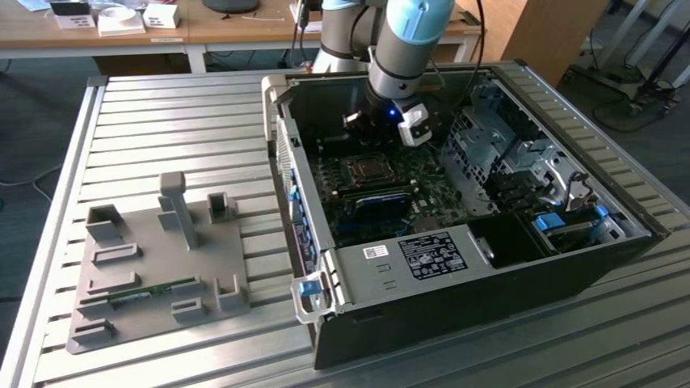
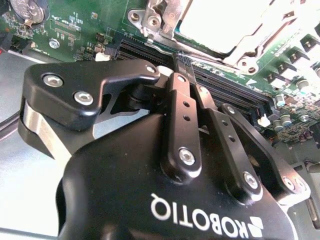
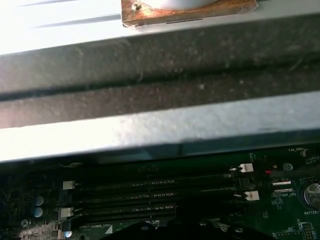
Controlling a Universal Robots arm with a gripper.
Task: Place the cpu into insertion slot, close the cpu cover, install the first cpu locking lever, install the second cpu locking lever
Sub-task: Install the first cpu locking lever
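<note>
Second wrist view has my black gripper (image 2: 181,62) pinched narrow and empty beside the square silvery metal cpu cover (image 2: 167,20), a thin, stiff, likely slick frame best pushed at its free edge.

We see the cpu (image 1: 372,168), its pale metal top square and flat in the motherboard socket, framed by the silvery cpu cover (image 2: 165,20) lying closed around it.

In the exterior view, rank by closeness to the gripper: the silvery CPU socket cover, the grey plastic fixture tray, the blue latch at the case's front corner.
1. Silvery CPU socket cover, just below the gripper.
2. Blue latch, case front corner.
3. Grey plastic fixture tray, outside the case, view's left.
</note>
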